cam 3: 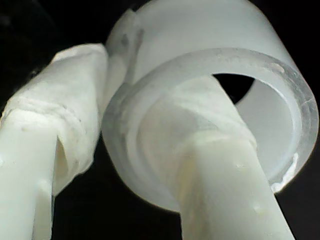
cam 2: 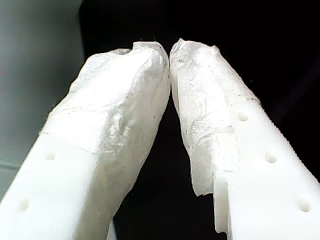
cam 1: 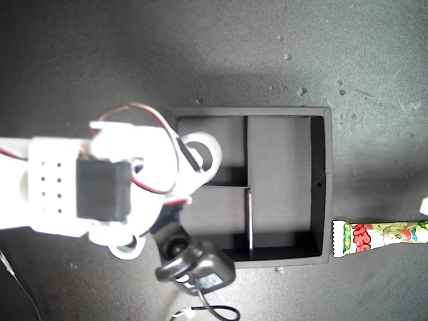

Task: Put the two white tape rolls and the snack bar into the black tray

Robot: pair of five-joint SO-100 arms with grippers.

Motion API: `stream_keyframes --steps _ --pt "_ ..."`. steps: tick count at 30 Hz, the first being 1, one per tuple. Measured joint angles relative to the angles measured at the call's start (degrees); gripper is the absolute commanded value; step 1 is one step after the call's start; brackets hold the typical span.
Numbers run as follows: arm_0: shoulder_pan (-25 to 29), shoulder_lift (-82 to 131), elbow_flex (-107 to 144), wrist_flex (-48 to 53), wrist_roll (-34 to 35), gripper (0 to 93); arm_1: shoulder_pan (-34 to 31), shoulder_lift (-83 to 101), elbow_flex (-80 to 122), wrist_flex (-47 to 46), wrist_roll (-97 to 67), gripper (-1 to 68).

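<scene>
The black tray (cam 1: pixel 322 180) sits in the middle of the exterior view, its compartments empty. My second gripper (cam 1: pixel 198 159) reaches in from the exterior view's left and is shut on a white tape roll (cam 1: pixel 204 148), held over the tray's small compartment at the upper left. In the second wrist view one finger (cam 3: pixel 210 165) goes through the tape roll (cam 3: pixel 210 30) and the other finger (cam 3: pixel 55 125) presses its outer wall, with my second gripper (cam 3: pixel 130 85) clamped on the ring. The snack bar (cam 1: pixel 381 236) lies on the table by the tray's lower right corner. My first gripper (cam 2: pixel 169 50) is shut on nothing.
The arm's bulky white body (cam 1: pixel 67 184) with red wires covers the exterior view's left side. A black camera and cable (cam 1: pixel 195 269) hang below it by the tray's lower left corner. A small white object (cam 1: pixel 423 206) shows at the exterior view's right edge.
</scene>
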Motion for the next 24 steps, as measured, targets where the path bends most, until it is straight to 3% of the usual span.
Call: stream_keyframes --steps 3,6,9,14,24 --pt "-0.97 -3.87 -2.90 0.70 -0.09 0.3 -3.34 -25.49 -17.23 5.80 0.09 5.2" --pt "-0.97 -7.73 -8.35 2.90 0.09 0.3 -5.27 -50.63 -40.25 18.72 4.92 8.6" --pt "-0.88 -13.18 -16.96 7.65 0.70 1.3 -6.06 -64.78 -61.08 31.82 11.95 19.0" --pt "-0.88 -27.86 -41.40 17.67 1.41 7.9 -10.46 -69.87 -68.73 40.78 27.25 29.4" --pt "-0.79 -24.79 -39.02 18.72 0.53 10.2 -18.46 -70.14 -61.87 47.72 54.58 30.2"
